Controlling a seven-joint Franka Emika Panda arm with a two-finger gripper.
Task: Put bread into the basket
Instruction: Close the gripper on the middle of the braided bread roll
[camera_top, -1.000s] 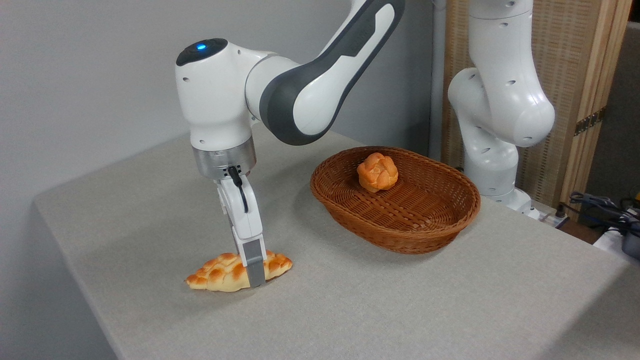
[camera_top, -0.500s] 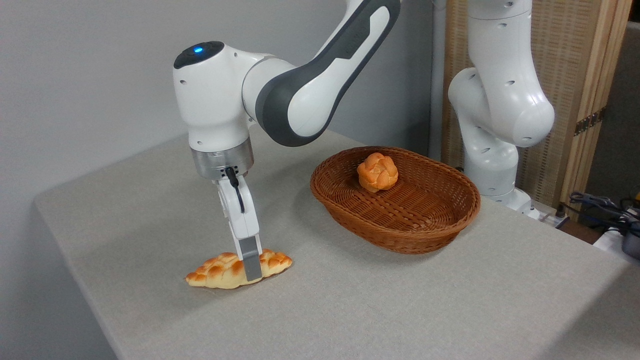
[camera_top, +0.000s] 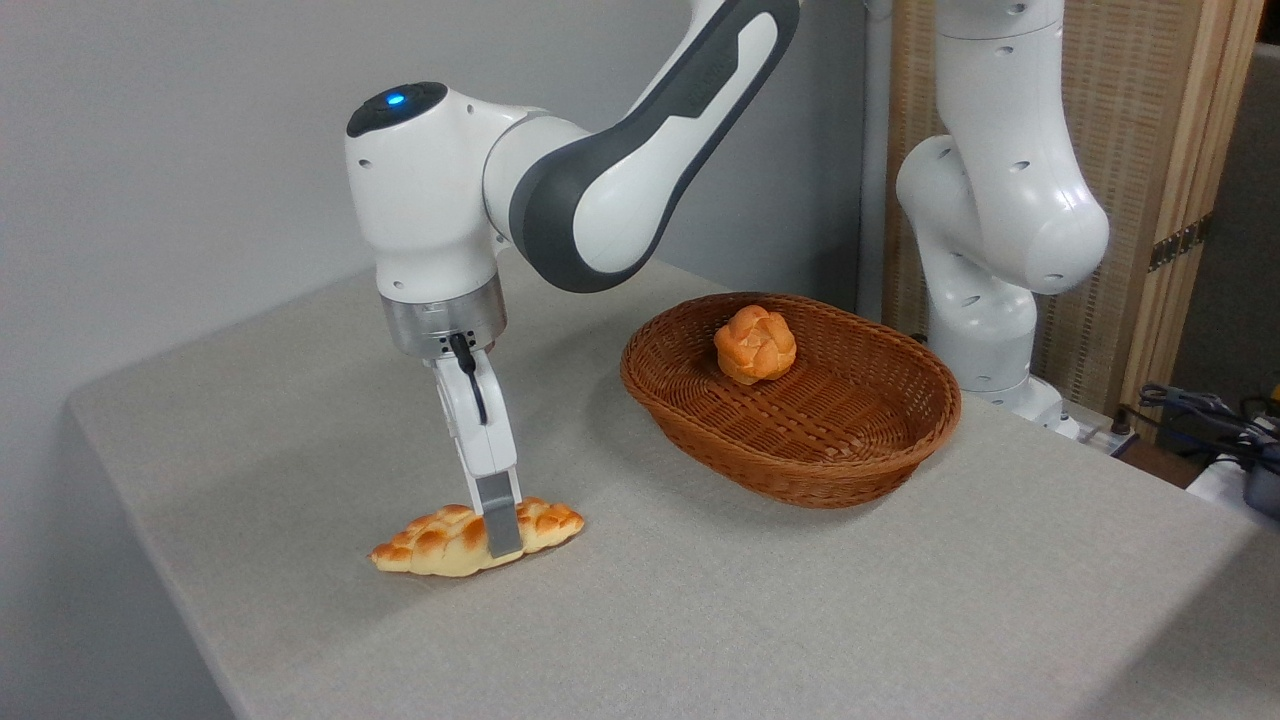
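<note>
Gripper (camera_top: 502, 540) points down over the bread (camera_top: 470, 540), near finger (camera_top: 500, 520) crossing the loaf's front face approx. mid-length. Far finger is hidden, so clamped vs. released: cannot tell. Bread lies flat on the table (camera_top: 700, 620), close to its left edge. Basket (camera_top: 800, 470) sits well apart, toward the back edge, w/ a round orange bun (camera_top: 755, 344) inside.

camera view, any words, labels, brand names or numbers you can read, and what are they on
None can be read.
A faint embossed mark shows on the arm's grey link, too blurred to read.
The bread, the basket, the bun, the gripper and the table carry no text.
</note>
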